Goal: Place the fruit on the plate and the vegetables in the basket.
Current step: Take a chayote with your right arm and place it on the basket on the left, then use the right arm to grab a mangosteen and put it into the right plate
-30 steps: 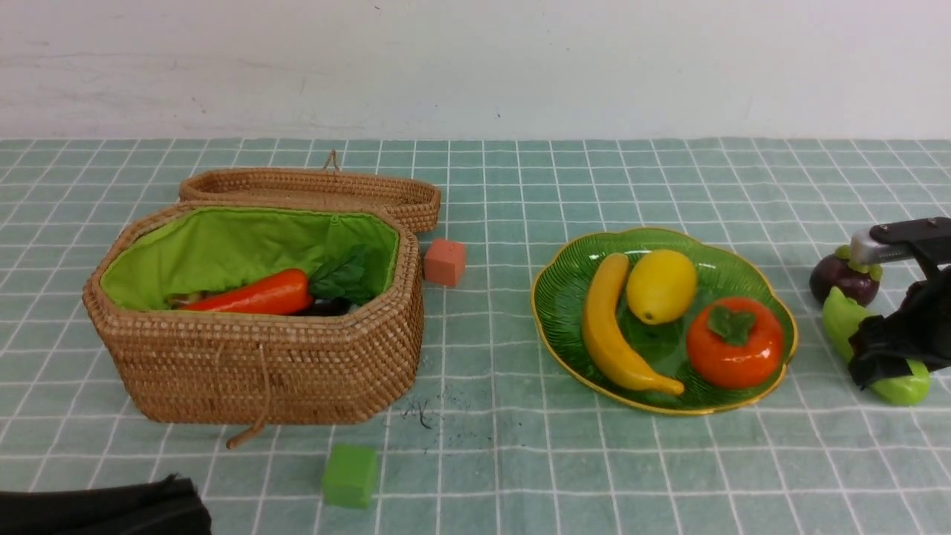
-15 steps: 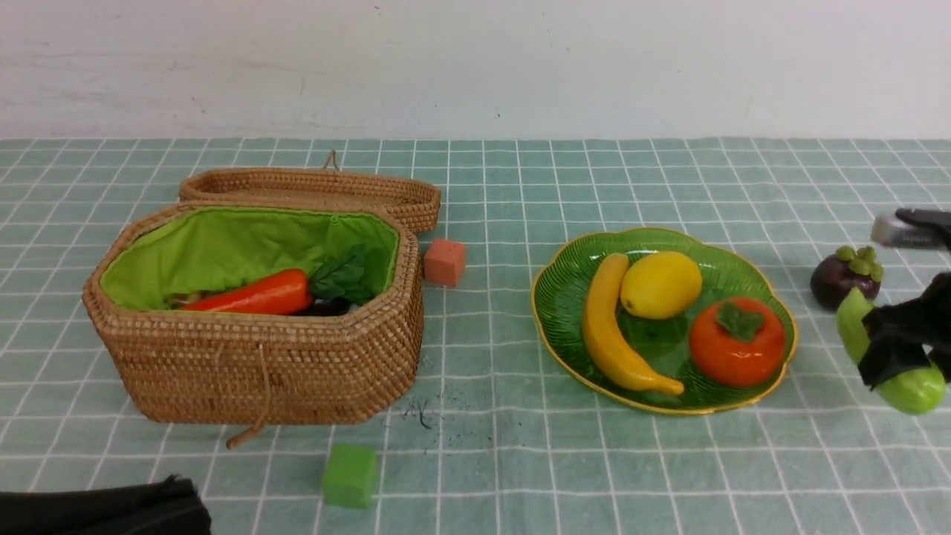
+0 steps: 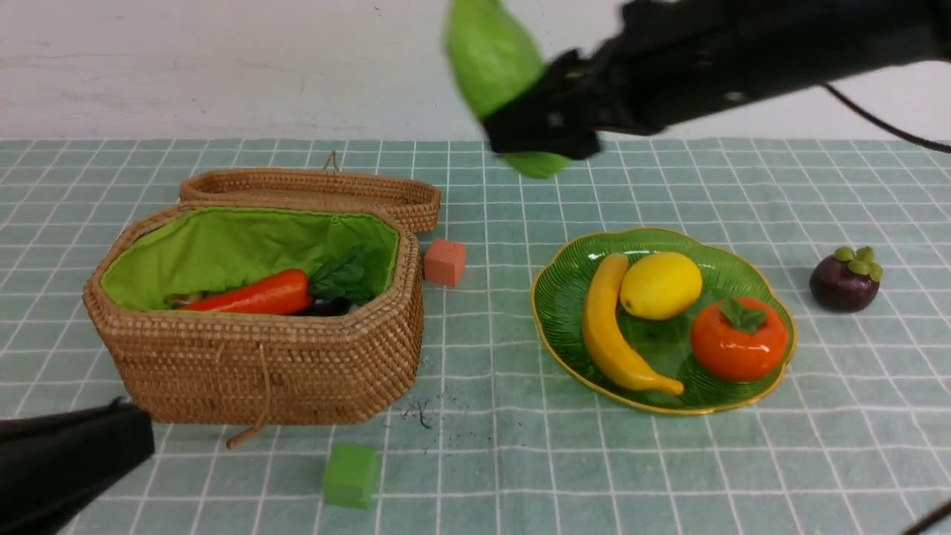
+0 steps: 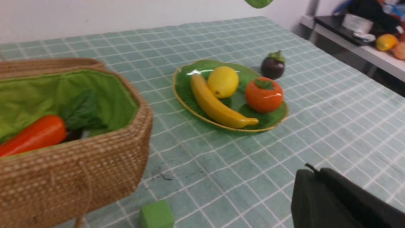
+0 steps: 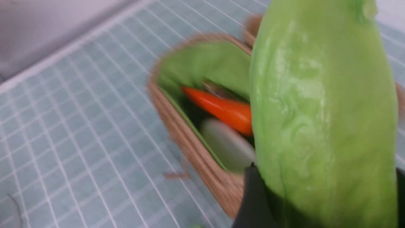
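My right gripper [image 3: 531, 126] is shut on the light green vegetable [image 3: 494, 67] and holds it high above the cloth, between the basket [image 3: 260, 364] and the plate [image 3: 553, 312]. In the right wrist view the vegetable [image 5: 319, 110] fills the space between the fingers, with the basket [image 5: 190, 133] below. An orange carrot [image 3: 252, 296] and a white radish [image 5: 226, 144] lie in the basket. On the plate are the banana [image 3: 605, 327], lemon [image 3: 661, 284] and persimmon [image 3: 739, 338]. The mangosteen [image 3: 845, 281] sits on the cloth right of the plate. My left gripper [image 4: 311, 177] is shut and empty, high at the near left.
A salmon-pink cube [image 3: 444, 261] sits right of the basket, and a green cube [image 3: 350, 475] lies in front of it. The woven lid [image 3: 312, 189] lies open behind the basket. A side table [image 4: 364, 47] with clutter stands beyond the cloth's right edge.
The right gripper has lifted the light green vegetable off the cloth beside the mangosteen and swung it up and left. The left arm has risen slightly into view.
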You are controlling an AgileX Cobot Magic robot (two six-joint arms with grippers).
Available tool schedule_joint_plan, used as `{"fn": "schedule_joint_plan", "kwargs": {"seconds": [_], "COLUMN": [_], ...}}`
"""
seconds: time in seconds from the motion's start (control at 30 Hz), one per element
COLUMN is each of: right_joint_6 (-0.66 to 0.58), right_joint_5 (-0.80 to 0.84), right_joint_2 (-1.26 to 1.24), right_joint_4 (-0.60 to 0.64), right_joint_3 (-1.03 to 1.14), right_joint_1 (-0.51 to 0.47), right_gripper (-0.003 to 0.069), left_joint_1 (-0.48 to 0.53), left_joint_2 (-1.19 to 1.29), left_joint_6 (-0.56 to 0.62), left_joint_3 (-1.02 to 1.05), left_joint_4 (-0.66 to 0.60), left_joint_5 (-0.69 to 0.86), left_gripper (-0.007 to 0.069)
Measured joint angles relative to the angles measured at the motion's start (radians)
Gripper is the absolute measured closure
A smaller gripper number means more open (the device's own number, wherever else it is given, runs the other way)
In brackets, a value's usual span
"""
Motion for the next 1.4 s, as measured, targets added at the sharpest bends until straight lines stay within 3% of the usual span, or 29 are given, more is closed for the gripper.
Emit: {"fn": "schedule_joint_plan", "kwargs": {"seconds": [0.17, 0.27, 0.4, 0.47, 0.53, 0.6, 0.77, 0.8, 0.9, 1.0, 1.07, 1.1, 1.23, 1.4], "right_joint_6": [-0.066, -0.105, -0.122, -0.122, -0.121, -0.098, 0.086, 0.218, 0.382, 0.623, 0.696, 0.780, 0.874, 0.846], "right_joint_5": [-0.080, -0.111, -0.167, -0.186, -0.173, -0.127, 0.075, 0.165, 0.270, 0.399, 0.427, 0.458, 0.480, 0.427], "right_joint_2": [0.247, 0.361, 0.457, 0.481, 0.482, 0.461, 0.317, 0.253, 0.185, 0.170, 0.179, 0.201, 0.303, 0.430], "right_joint_4": [-0.005, -0.011, -0.012, -0.013, -0.023, -0.042, -0.206, -0.315, -0.502, -0.757, -0.808, -0.857, -0.849, -0.709], "right_joint_3": [-0.200, -0.284, -0.340, -0.350, -0.353, -0.355, -0.357, -0.360, -0.367, -0.365, -0.356, -0.342, -0.309, -0.301], "right_joint_1": [0.138, 0.167, 0.179, 0.180, 0.175, 0.166, 0.088, 0.033, -0.067, -0.225, -0.276, -0.348, -0.522, -0.641], "right_gripper": [0.0198, 0.0198, 0.0192, 0.0134, 0.0028, -0.0009, 0.0036, 0.0100, 0.0211, 0.0373, 0.0410, 0.0445, 0.0412, 0.0211], "left_joint_1": [0.000, 0.000, 0.000, 0.000, 0.000, 0.000, 0.000, 0.000, 0.000, 0.000, 0.000, 0.000, 0.000, 0.000], "left_joint_2": [0.000, 0.000, 0.000, 0.000, 0.000, 0.000, 0.000, 0.000, 0.000, 0.000, 0.000, 0.000, 0.000, 0.000], "left_joint_6": [-0.314, -0.393, -0.418, -0.422, -0.422, -0.422, -0.401, -0.381, -0.339, -0.287, -0.269, -0.244, -0.155, -0.003], "left_joint_3": [0.000, 0.000, 0.000, 0.000, 0.000, 0.000, 0.000, 0.000, 0.000, 0.000, 0.000, 0.000, 0.000, 0.000], "left_joint_4": [0.282, 0.355, 0.364, 0.364, 0.364, 0.364, 0.364, 0.364, 0.348, 0.288, 0.263, 0.240, 0.181, 0.115], "left_joint_5": [0.053, 0.072, 0.080, 0.082, 0.085, 0.081, 0.006, -0.041, -0.098, -0.143, -0.145, -0.143, -0.130, -0.121], "left_gripper": [0.0618, 0.0618, 0.0617, 0.0617, 0.0617, 0.0617, 0.0617, 0.0617, 0.0617, 0.0617, 0.0617, 0.0617, 0.0617, 0.0617]}}
